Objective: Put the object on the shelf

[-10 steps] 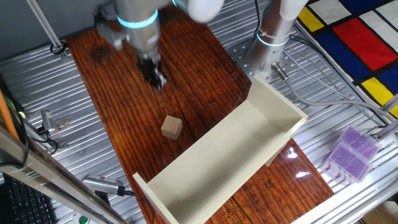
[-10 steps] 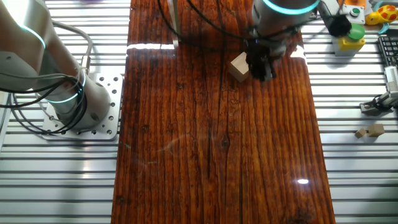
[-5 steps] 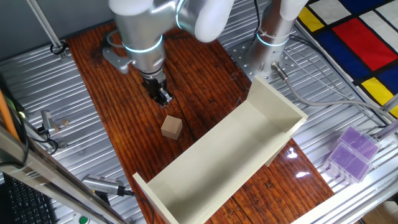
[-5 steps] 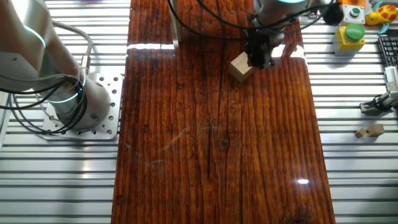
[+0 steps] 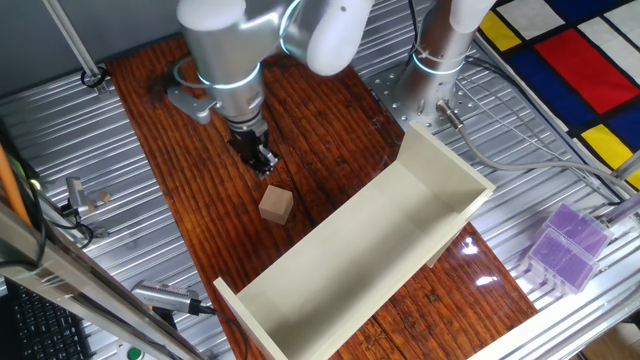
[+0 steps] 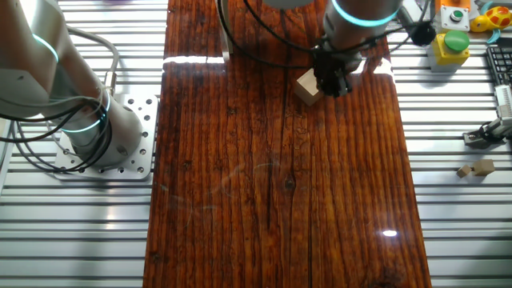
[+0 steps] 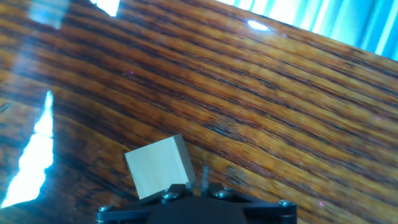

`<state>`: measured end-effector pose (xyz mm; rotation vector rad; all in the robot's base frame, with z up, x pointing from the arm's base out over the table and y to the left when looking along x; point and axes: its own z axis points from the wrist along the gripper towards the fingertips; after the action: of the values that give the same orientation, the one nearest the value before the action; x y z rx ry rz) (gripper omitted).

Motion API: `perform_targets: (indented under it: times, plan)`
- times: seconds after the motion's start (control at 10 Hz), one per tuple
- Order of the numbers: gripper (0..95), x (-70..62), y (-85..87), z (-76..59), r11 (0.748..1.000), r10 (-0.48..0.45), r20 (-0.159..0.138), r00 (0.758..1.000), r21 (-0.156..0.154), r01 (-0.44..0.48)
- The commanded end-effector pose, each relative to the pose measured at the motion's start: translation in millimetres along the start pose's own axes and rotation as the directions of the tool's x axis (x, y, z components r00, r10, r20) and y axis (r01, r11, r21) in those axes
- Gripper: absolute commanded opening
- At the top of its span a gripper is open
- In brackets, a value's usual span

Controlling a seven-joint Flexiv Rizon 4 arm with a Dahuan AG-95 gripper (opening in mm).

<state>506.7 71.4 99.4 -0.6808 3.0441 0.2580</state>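
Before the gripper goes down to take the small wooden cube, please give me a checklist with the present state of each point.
1. Small light-tan wooden cube lies free on the dark wooden table: ok.
2. Gripper centred over the cube: not ok, it is beside it.
3. Gripper carries nothing: ok.
4. Jaws open wide enough: cannot tell.
5. Long cream-white shelf has free room inside: ok.
6. Translucent purple plastic box is away from the cube: ok.

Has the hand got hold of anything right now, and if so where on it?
Nothing is held. The hand hovers beside the wooden cube, which sits alone on the table, apart from the fingers.
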Motion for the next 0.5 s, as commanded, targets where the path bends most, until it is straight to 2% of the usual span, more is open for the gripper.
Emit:
perform_targets:
  times: [0.1, 0.2, 0.3, 0.5]
  plan:
    - [57.0, -0.9, -0.4, 1.4, 0.999, -0.029, -0.014, 0.999, 0.018, 0.029]
    - [57.0, -0.9, -0.4, 1.4, 0.999, -0.041, -0.021, 0.999, 0.034, 0.042]
    - [57.0, -0.9, -0.4, 1.4, 0.994, -0.093, -0.037, 0.995, 0.054, 0.095]
    - [57.0, -0.9, -0.4, 1.4, 0.983, -0.172, -0.056, 0.983, 0.047, 0.175]
